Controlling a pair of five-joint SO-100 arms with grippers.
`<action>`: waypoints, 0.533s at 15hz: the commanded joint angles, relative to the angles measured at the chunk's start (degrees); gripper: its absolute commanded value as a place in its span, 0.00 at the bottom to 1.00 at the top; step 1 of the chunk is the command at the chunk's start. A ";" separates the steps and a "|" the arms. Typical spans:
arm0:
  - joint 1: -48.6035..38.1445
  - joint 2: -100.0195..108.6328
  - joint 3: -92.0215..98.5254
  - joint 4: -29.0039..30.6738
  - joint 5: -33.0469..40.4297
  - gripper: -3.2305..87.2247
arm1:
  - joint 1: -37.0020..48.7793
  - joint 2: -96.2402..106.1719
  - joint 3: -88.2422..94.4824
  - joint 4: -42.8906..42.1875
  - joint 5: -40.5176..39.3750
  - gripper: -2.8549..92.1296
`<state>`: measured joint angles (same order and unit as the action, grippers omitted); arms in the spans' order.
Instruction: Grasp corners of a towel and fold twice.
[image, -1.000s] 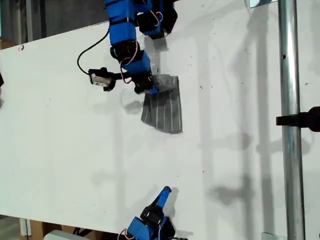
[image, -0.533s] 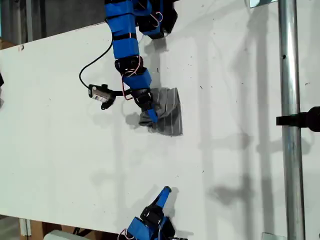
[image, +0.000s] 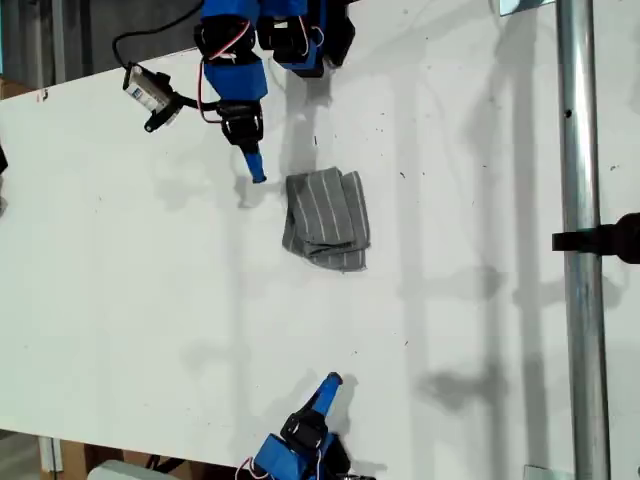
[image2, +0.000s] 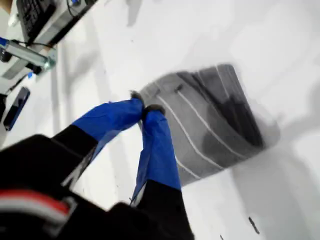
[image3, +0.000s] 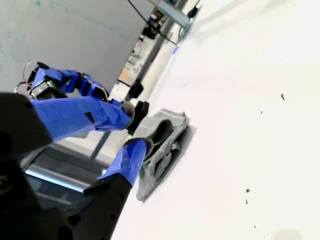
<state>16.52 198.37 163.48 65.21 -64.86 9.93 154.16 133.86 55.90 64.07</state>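
"While the towel (image: 326, 218) lies there, what sits under it?"

"A flat white table (image: 120, 300), bare apart from a few small dark specks. A metal pole (image: 580, 200) stands along the exterior view's right, with a black clamp (image: 610, 238) on it. My second wrist view shows a grey wall (image3: 75, 30) beyond the table's far edge."

"Where on the table is the cloth?"

"Roughly mid-table, a little toward the exterior view's top. It is folded into a compact oblong, touching neither arm."

"Which way does it run?"

"Its long axis runs from the exterior view's top to its bottom, tilted slightly. The thin white stripes follow that same line. An upper layer covers the side at the exterior view's left, and lower layers peek out at that view's right and bottom."

"And your grippers?"

"My first gripper (image: 257, 172) hangs just beside the towel's corner at the exterior view's upper left. Its blue fingertips (image2: 137, 104) are pressed together on nothing. A small camera (image: 150, 92) juts from that arm. My second gripper (image: 333, 381) is well apart from the cloth, near the exterior view's bottom edge, pointing toward it. Its jaws stand a little parted and empty."

"Any writing?"

"Whatever lettering there may be is too small or blurred to read."
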 joint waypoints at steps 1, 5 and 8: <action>-1.23 0.44 1.14 -1.67 0.26 0.12 | -2.20 27.16 13.80 10.46 7.03 0.03; -2.20 0.44 13.10 -12.30 -0.09 0.17 | -5.19 34.01 25.75 21.45 10.46 0.03; -2.72 0.44 15.12 -1.67 -11.51 0.17 | -5.45 34.10 31.55 26.02 12.66 0.05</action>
<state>14.24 198.90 177.98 58.62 -71.28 5.01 187.21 165.59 79.37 75.94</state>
